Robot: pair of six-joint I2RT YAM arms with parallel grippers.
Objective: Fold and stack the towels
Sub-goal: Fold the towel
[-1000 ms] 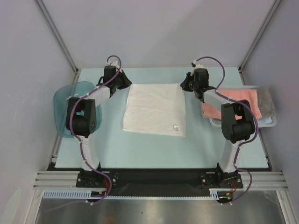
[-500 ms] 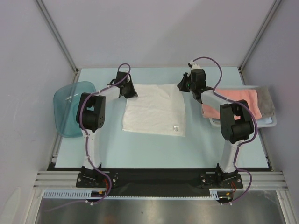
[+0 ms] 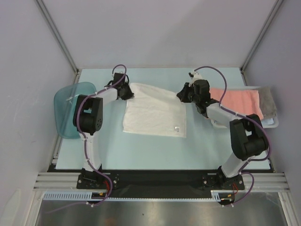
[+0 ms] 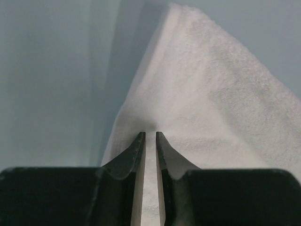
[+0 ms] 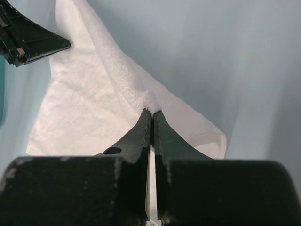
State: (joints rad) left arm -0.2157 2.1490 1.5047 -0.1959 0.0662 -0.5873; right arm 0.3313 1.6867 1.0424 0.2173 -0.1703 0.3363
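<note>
Left pincer (image 3: 126, 91) nearly shut but empty near the far-left corner of the white towel (image 3: 155, 113), corner free beyond the tips. Towel lies mid-table (image 3: 141, 150), near edge flat. Right pincer (image 3: 183, 95) clamped on the far-right corner. Pink towel (image 3: 237, 100) sits at right. Step: 1st fold, looks barely begun. Next: lift both corners evenly, carry them to the near edge, tension matched.

Left gripper (image 4: 150, 134) jaws nearly closed, holding nothing; right gripper (image 5: 152, 112) clamped shut.
</note>
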